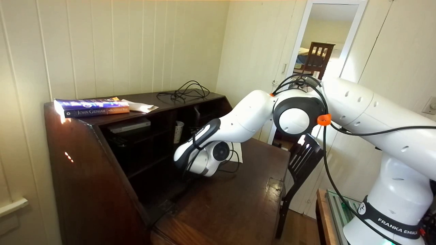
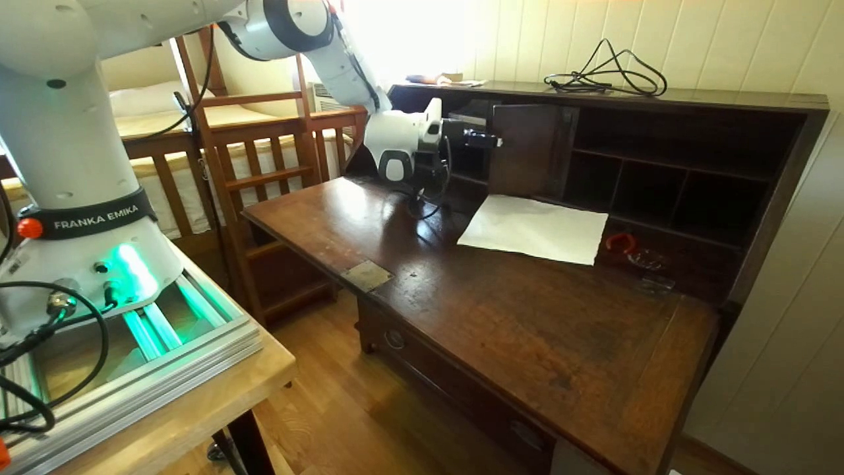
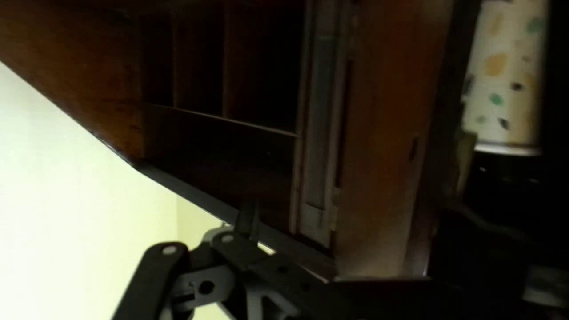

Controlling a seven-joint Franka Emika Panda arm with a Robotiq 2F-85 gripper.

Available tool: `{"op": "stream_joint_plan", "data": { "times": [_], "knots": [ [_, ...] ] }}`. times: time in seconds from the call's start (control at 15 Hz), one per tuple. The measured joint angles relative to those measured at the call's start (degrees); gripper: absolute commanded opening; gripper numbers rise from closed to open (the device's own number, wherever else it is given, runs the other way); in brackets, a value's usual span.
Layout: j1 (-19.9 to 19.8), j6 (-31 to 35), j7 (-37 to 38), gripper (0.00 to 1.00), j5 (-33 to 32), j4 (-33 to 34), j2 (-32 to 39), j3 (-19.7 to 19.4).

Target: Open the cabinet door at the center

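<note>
The cabinet door (image 2: pixel 531 148) is a small upright dark brown panel in the middle of the desk's inner compartments. In an exterior view it shows as a narrow dark edge (image 1: pixel 197 114). In the wrist view, whose picture is upside down, the door (image 3: pixel 384 133) appears swung partly outward, its hinge side on the left. My gripper (image 2: pixel 491 140) is at the door's free edge, near its upper part. I cannot tell whether it touches. In the wrist view only one finger (image 3: pixel 247 220) stands out; the rest is lost in shadow. In an exterior view the arm hides the gripper.
A patterned cup (image 3: pixel 506 75) stands in the compartment beside the door. White paper (image 2: pixel 534 227) lies on the writing flap (image 2: pixel 527 330) below. Red tape (image 2: pixel 621 244) lies to its right. A book (image 1: pixel 95 107) and a cable (image 1: pixel 185 92) lie on the desk top.
</note>
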Motion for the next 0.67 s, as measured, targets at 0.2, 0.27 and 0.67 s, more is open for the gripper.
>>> {"op": "stream_joint_plan", "data": {
  "times": [0.2, 0.27, 0.67],
  "knots": [
    [-1.40, -1.39, 4.91, 1.00, 6.81, -5.32, 0.03, -5.86],
    [-2.31, -1.40, 6.48, 1.00, 8.60, -7.24, -0.01, -7.15],
    [-4.02, -1.37, 12.50, 1.00, 5.62, -13.66, -2.70, -4.95]
  ]
}}
